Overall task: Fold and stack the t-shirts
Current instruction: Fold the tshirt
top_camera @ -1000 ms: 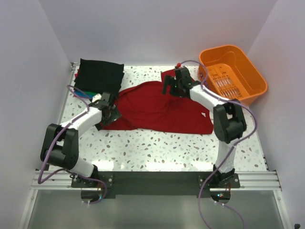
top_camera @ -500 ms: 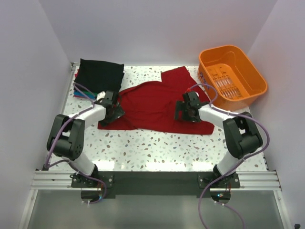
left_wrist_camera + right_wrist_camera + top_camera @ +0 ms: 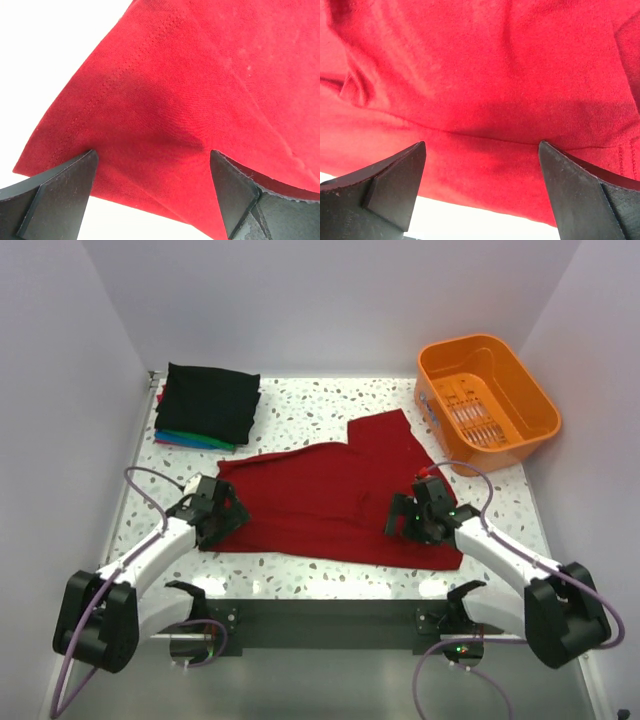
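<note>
- A speckled white table [image 3: 320, 565] sits boxed in by pale walls [image 3: 330, 300], with an orange basket [image 3: 520, 390] at its far right corner.
- A dark red t-shirt [image 3: 320, 495] lies spread mid-table; folded t-shirts [image 3: 208, 400] are stacked far left.
- Fingers spread wide, the left end effector [image 3: 222, 518] and right end effector [image 3: 408, 520] sit at its near corners.

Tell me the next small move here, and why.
Probably close both on the hem: the left gripper and right gripper stand open over the near edge of the dark red t-shirt, cloth showing between their fingers, nothing gripped yet.
</note>
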`<move>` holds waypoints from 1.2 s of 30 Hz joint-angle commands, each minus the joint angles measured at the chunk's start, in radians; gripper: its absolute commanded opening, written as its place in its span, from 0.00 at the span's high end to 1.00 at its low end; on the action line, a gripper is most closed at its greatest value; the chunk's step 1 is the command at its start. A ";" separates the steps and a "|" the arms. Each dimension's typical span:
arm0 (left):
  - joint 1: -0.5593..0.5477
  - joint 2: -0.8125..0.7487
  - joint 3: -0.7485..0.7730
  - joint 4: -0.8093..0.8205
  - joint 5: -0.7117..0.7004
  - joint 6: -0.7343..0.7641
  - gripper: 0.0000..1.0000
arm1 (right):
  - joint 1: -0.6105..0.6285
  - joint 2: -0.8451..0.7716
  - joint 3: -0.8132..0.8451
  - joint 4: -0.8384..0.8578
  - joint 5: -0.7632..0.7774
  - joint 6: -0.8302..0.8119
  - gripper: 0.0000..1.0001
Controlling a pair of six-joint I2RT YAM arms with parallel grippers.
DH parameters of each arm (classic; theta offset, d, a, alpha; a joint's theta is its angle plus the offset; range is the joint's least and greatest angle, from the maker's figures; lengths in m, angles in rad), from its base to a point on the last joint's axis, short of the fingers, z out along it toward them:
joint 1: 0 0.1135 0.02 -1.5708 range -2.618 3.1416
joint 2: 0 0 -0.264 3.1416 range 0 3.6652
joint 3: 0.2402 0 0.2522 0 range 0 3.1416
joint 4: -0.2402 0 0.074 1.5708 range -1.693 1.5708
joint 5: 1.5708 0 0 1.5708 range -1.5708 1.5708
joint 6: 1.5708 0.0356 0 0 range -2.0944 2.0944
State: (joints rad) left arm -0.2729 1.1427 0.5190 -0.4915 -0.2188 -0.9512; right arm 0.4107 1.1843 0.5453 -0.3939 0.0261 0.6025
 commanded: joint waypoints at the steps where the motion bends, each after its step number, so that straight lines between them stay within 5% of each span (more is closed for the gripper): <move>1: -0.035 -0.040 -0.061 -0.212 0.104 -0.061 0.00 | -0.001 -0.110 -0.068 -0.192 -0.090 0.068 0.01; 9: -0.038 -0.077 0.227 -0.269 -0.010 -0.011 0.00 | -0.001 -0.166 0.214 -0.286 0.014 -0.044 0.01; 16: -0.026 0.208 0.475 -0.185 -0.114 0.031 0.00 | -0.001 -0.023 0.415 -0.227 0.072 -0.069 0.01; 28: 0.008 0.635 0.719 -0.059 -0.195 0.012 0.02 | -0.003 0.155 0.485 -0.165 0.086 -0.099 0.01; 36: 0.023 0.718 0.812 -0.075 -0.263 0.002 0.19 | -0.001 0.199 0.513 -0.160 0.116 -0.107 0.01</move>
State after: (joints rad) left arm -0.2661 1.8557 1.2804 -0.5877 -0.4118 -0.9497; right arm 0.4103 1.3674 1.0107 -0.5789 0.1043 0.5114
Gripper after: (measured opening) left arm 0.831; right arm 0.985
